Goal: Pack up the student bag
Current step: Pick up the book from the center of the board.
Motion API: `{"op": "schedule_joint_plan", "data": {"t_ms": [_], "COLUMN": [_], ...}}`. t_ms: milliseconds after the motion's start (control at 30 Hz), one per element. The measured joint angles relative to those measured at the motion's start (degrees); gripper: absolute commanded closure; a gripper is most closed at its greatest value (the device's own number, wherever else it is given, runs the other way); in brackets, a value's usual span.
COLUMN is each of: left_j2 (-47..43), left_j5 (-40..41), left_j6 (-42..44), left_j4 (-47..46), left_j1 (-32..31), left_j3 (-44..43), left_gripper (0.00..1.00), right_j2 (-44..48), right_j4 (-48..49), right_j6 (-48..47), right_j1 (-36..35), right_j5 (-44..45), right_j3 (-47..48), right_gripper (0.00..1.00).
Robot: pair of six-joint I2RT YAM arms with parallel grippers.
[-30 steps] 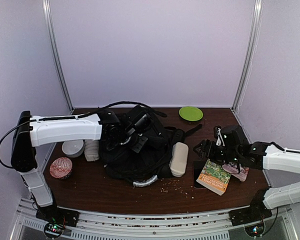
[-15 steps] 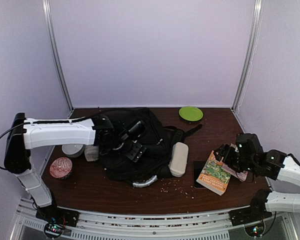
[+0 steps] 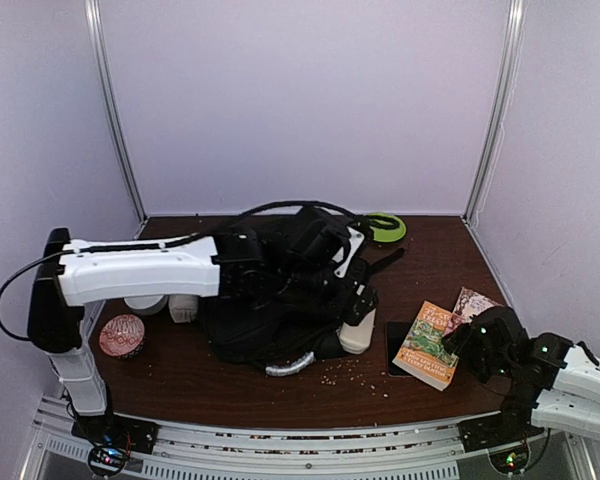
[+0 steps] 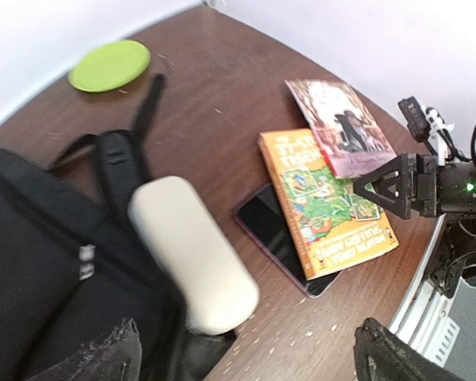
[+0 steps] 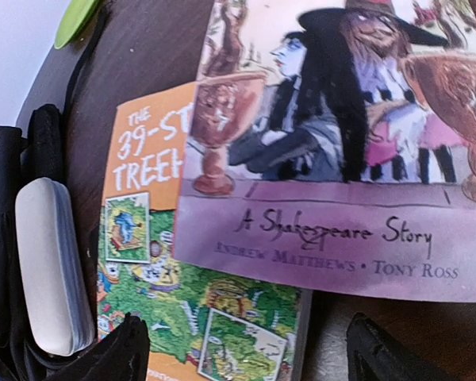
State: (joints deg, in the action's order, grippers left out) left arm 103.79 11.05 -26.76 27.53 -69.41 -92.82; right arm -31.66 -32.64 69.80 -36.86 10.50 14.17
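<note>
The student bag (image 3: 252, 325) slumps centre-left on the tabletop (image 3: 180, 375) — orange book (image 3: 428, 343), phone (image 4: 271, 230) and beige pouch (image 4: 194, 254) lie outside it, so most packing seemingly remains. Left end effector (image 4: 242, 355) and right end effector (image 5: 246, 353) both stand apart, empty.

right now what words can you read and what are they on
"A Shakespeare Story": purple book, on its cover.
"ANDREW MATTHEWS • TONY ROSS": same cover, below the title.
"THE 39-ST" / "TREEH": orange book, rest covered by the purple book.
Small print on the orange book: "ANDY GRIFFITHS" / "TERRY DENTON".
</note>
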Motion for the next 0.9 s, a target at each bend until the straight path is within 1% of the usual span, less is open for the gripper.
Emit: {"op": "schedule_joint_plan", "data": {"t_ms": [100,167,367,500,633,733,833,900], "left_j2": [7.1,9.4,8.9,8.6,8.6,8.6,8.6,8.6], "left_j5": [-3.1,-4.2,-4.1,-4.0,-4.0,-4.1,-5.3,-6.6], "left_j6": [-0.3,-0.5,-0.8,-0.8,-0.8,-0.8,-0.8,-0.8], "left_j4": [-1.2,-1.0,-1.2,-1.7,-1.9,-2.2,-2.3,-2.8], "left_j1": [-0.2,-0.2,-0.1,-0.1,-0.1,0.0,0.4,0.9], "left_j3": [-3.2,-3.5,-3.5,-3.5,-3.0,-2.5,-2.4,-2.4], "left_gripper": [0.06,0.06,0.06,0.06,0.06,0.06,0.06,0.06], "right_j2": [3.1,5.8,13.0,14.3,12.9,8.8,3.8,1.1], "right_j4": [-1.6,-2.5,-2.7,-3.1,-4.5,-5.4,-5.5,-5.0], "right_j6": [2.7,4.8,14.3,18.5,17.4,14.0,9.0,5.4], "right_j1": [0.0,0.0,0.2,0.4,0.7,1.7,5.0,8.8], "right_j5": [0.4,1.5,5.6,8.2,10.2,11.2,11.3,10.5], "right_j3": [-1.6,-1.6,-2.6,-3.8,-1.8,2.7,8.5,11.4], "right_gripper": [0.14,0.14,0.14,0.15,0.15,0.14,0.14,0.13]}}
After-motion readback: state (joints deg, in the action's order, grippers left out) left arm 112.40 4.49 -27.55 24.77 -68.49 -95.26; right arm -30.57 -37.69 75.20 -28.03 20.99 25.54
